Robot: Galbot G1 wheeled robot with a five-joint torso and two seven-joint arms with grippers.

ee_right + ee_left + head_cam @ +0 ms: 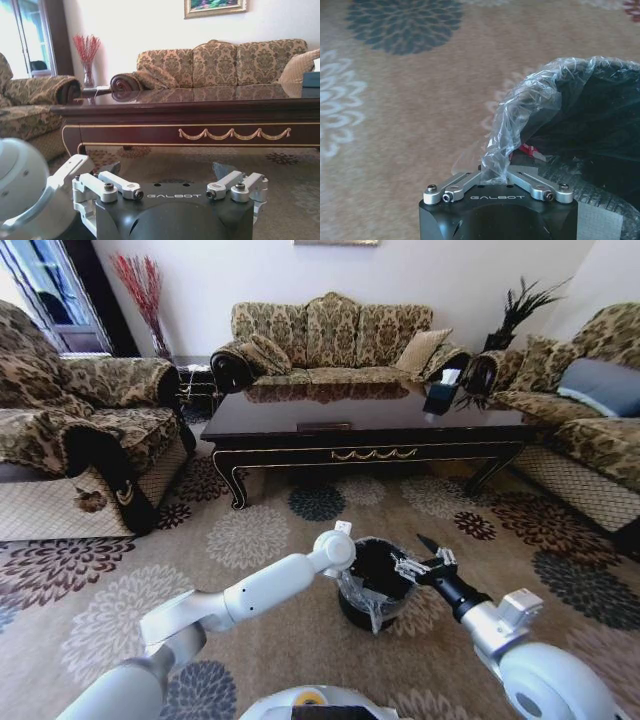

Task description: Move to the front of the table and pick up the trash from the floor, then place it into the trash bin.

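Plainly, both wrists read "GALBOT": left gripper (496, 172) clamped on the trash bin's (372, 590) liner, right gripper (170, 172) spread apart.

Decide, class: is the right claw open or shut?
Open. The right claw hovers over the trash bin with its fingers spread apart, nothing between them.

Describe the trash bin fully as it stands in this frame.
The trash bin is small, round and black, lined with a crinkled clear plastic bag folded over its rim. It stands upright on the flowered carpet before the table. The left gripper pinches the bag at the rim; the right gripper is open at the opposite rim.
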